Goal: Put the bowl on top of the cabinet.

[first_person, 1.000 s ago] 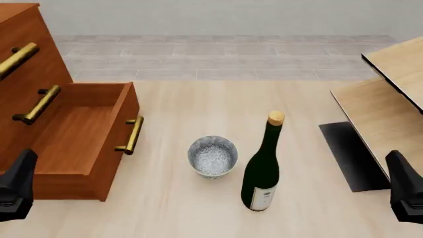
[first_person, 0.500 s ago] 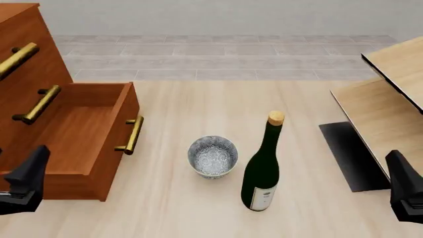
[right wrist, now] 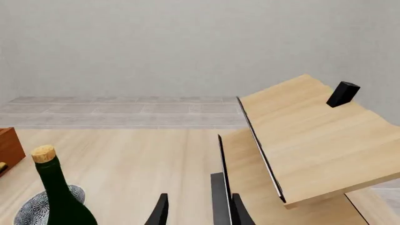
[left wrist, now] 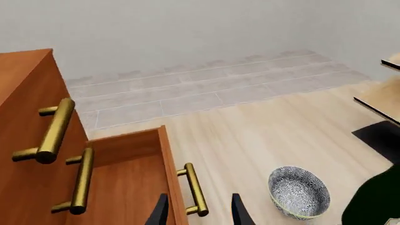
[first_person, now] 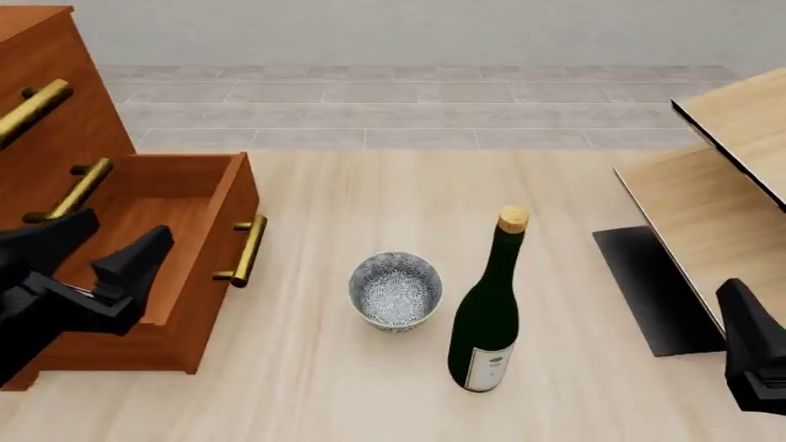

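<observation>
We judge nothing done: the small speckled white bowl sits ungrasped mid-table, clear of the reddish-brown wooden cabinet, with the left gripper spread and empty and the right gripper also spread.

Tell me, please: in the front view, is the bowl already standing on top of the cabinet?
No, the bowl stands on the table beside the wine bottle, apart from the cabinet.

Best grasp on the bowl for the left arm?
Probably pinch the rim of the bowl on its cabinet-facing side, one finger inside. It stands upright and open, and the bottle crowds its other side. Left gripper is already open, over the drawer.
</observation>
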Controlling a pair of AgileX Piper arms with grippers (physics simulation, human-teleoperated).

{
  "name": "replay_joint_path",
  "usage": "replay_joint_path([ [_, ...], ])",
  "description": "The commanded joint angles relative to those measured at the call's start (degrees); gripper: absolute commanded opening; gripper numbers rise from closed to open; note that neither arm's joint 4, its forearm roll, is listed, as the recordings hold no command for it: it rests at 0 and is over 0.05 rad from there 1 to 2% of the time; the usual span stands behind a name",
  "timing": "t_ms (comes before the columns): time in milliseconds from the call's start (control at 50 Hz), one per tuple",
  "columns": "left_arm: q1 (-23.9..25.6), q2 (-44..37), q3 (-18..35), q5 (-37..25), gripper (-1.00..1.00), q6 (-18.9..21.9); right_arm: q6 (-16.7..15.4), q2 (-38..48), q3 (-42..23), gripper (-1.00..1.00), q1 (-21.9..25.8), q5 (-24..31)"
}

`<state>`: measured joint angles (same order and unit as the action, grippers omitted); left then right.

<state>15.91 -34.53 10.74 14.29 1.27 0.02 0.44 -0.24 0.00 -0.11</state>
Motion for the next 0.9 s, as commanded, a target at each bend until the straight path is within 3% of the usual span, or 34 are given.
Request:
replay_joint_path([
  [20, 5.34, -6.71, 5.47, -0.62, 1.00, 1.27, 0.00, 0.00, 0.00, 1.00, 0.00, 0.00],
  [280, 11.07, -14.73, 10.41, -2.39, 1.00, 1.91, -0.01, -0.02, 0.00, 1.00, 0.00, 0.00],
  [480, 13.52, -19.53, 14.06, -4.77, 1.00, 0.05, 0.00, 0.00, 0.00, 1.00, -0.01, 0.00],
  [600, 14.25, -21.06, 16.63, -5.86, 1.00, 1.14, 0.00, 0.01, 0.00, 1.00, 0.00, 0.00],
  [640, 15.21, -22.60, 18.31, -7.59, 1.00, -2.71, 0.00, 0.00, 0.00, 1.00, 0.00, 0.00],
  [680, 15.39, -23.20, 18.42, -7.36, 1.00, -0.59, 0.00, 0.01, 0.00, 1.00, 0.00, 0.00],
  [900, 17.52, -27.47, 21.51, -8.64, 1.00, -1.47, -0.01, 0.00, 0.00, 1.00, 0.00, 0.00],
])
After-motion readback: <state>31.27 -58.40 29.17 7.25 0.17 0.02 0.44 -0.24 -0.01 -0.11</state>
